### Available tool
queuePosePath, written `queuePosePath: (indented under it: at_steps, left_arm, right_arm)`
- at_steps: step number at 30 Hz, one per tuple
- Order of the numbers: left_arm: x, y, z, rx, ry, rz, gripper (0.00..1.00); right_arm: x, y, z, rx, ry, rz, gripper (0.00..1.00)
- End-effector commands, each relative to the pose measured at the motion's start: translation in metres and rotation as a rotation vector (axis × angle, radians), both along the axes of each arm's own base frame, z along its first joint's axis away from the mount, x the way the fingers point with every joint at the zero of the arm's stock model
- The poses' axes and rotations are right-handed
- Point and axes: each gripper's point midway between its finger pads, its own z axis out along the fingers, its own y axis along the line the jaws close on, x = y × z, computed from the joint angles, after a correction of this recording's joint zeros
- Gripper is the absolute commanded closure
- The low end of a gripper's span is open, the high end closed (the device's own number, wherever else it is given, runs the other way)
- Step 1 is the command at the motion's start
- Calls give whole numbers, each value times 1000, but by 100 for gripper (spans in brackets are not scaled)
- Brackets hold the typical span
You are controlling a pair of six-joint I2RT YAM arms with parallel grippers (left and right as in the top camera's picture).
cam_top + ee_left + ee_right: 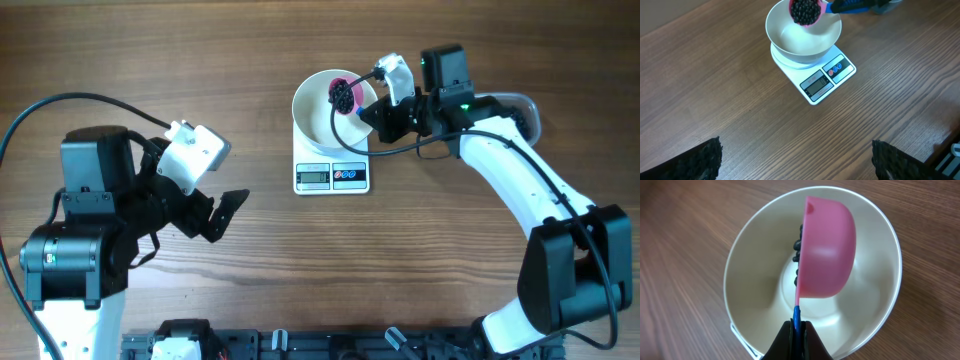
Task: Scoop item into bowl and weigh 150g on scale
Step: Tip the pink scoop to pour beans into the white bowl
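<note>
- Pellets (805, 11) are small, round, hard-looking black beads. My guess is they roll and bounce like crazy, so you can't pinch them directly, and the scoop is the only sane way to move them.
- Right now they sit heaped in the pink scoop (827, 255), which hangs tipped on its side over the bowl (755, 265), with a few beads peeking out at the rim.
- Your right gripper (797, 330) is clamped tight on the scoop's thin blue handle (797, 315), close to the cup. That looks like the right spot, but the load is light and a narrow handle could twist in the grip, so roll it slowly.
- The bowl's inside looks bare white from the wrist view, with nothing poured in yet as far as I can see.
- It's glossy and just rests on the scale (822, 80), so I'd expect it to slide if you bump it.
- Your left gripper (220, 213) is spread wide, holding nothing, well off to the left.
- I can't read the scale display.
</note>
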Motion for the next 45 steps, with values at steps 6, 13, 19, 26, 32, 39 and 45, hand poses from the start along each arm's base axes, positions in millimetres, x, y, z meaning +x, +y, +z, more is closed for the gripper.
queuePosePath:
  at_steps: [6, 13, 19, 26, 32, 39, 45]
  left_arm:
    - [1, -2, 8, -7, -27, -20, 0]
    - [1, -2, 8, -7, -27, -20, 0]
    - [1, -2, 8, -7, -27, -20, 0]
    - [1, -2, 8, -7, -27, -20, 0]
    - [1, -2, 8, -7, -27, -20, 0]
    - [1, -2, 8, -7, -27, -20, 0]
    - [1, -2, 8, -7, -27, -20, 0]
  right_arm:
    - [7, 11, 20, -114, -137, 14, 96]
    - [7, 19, 19, -210, -202, 38, 96]
    - [6, 21, 22, -249, -236, 46, 96]
    - [12, 10, 34, -305, -294, 14, 96]
    - [4, 9, 34, -417, -344, 61, 96]
    - [8, -7, 35, -726, -468, 86, 96]
    - [8, -2, 37, -718, -482, 89, 96]
